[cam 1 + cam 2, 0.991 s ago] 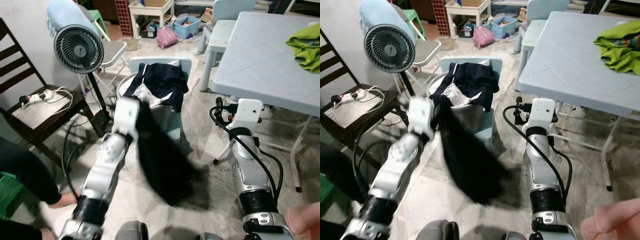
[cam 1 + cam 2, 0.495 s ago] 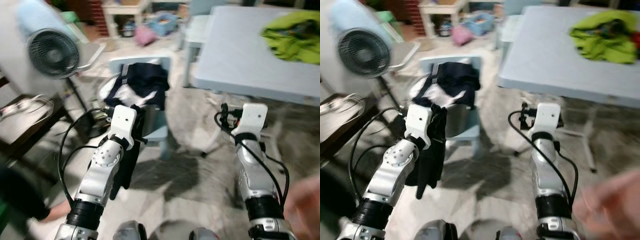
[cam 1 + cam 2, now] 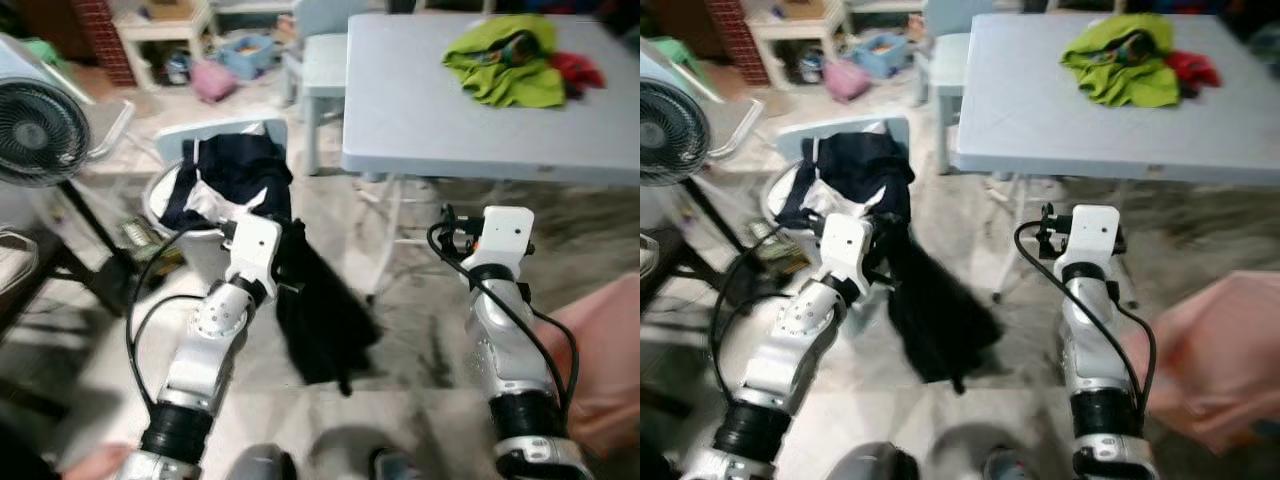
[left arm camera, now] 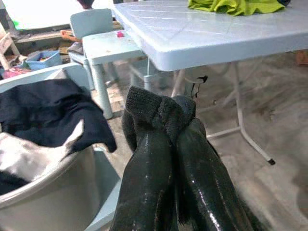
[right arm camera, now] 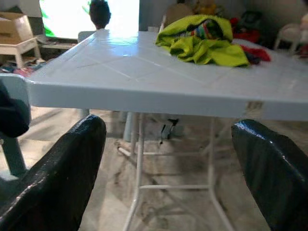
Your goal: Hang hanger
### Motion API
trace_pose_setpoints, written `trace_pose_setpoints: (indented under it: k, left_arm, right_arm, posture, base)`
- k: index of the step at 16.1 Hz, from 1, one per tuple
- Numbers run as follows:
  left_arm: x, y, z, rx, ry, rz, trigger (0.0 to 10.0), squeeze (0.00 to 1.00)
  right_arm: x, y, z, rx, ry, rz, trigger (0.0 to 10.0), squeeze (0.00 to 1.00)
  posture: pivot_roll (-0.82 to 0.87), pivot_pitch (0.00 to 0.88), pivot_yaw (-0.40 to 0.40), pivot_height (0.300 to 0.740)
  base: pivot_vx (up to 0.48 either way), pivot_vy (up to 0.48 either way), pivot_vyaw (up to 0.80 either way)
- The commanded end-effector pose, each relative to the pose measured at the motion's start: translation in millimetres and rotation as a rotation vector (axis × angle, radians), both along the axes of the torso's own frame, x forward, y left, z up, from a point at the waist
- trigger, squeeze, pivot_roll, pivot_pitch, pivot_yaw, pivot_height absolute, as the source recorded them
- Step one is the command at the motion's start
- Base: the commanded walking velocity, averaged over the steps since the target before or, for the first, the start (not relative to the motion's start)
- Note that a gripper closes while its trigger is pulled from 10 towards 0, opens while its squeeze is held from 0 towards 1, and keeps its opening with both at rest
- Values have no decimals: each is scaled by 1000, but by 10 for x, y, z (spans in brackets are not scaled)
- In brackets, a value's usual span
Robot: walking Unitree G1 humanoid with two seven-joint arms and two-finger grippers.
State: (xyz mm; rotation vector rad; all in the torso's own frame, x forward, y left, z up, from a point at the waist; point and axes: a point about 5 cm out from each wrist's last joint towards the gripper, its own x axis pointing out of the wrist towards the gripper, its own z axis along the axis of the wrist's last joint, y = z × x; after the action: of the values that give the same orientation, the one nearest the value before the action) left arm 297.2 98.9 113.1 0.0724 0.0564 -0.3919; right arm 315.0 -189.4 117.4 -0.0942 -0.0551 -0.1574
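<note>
I have the left gripper [image 4: 166, 159] clamped tight on a black garment [image 3: 320, 315], which hangs down from it over the floor, just right of the laundry basket [image 3: 165, 195]. More dark clothes [image 3: 235, 175] are heaped in that basket, on the seat of a pale blue chair [image 3: 225, 132]. My right gripper [image 5: 163, 178] is held wide with nothing between its fingers, pointing toward the grey surface [image 3: 450, 110] on the far right, where a green cloth [image 3: 500, 68] lies bunched. I cannot make out a hanger. A fan [image 3: 40, 130] stands far left.
</note>
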Motion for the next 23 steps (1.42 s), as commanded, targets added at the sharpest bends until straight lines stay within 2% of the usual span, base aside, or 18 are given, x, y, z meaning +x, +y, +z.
trace_pose_setpoints:
  k: [1, 7, 10, 15, 23]
  left_arm:
    - [41, 49, 123, -12, -46, 28, 10000, 0]
    - [53, 37, 143, -14, -57, 20, 10000, 0]
    - [50, 46, 164, -25, -77, 20, 10000, 0]
    - [69, 80, 234, -96, -94, 21, 10000, 0]
    - [89, 79, 268, -133, -106, 21, 10000, 0]
  right_arm:
    - [-2, 62, 43, 6, -13, 26, 10000, 0]
    - [-3, 44, 61, 8, -21, 25, 10000, 0]
    - [-3, 79, 76, 12, -23, 47, 10000, 0]
    - [-3, 86, 72, 15, -19, 54, 10000, 0]
    - [12, 94, 87, 14, -23, 64, 10000, 0]
  posture:
    - [8, 44, 63, 740]
    - [4, 45, 60, 740]
    - [3, 44, 56, 740]
    - [2, 44, 55, 740]
    - [0, 38, 51, 740]
  base:
    - [0, 480, 0]
    - [0, 477, 0]
    - [0, 0, 0]
    - [0, 0, 0]
    - [395, 0, -66]
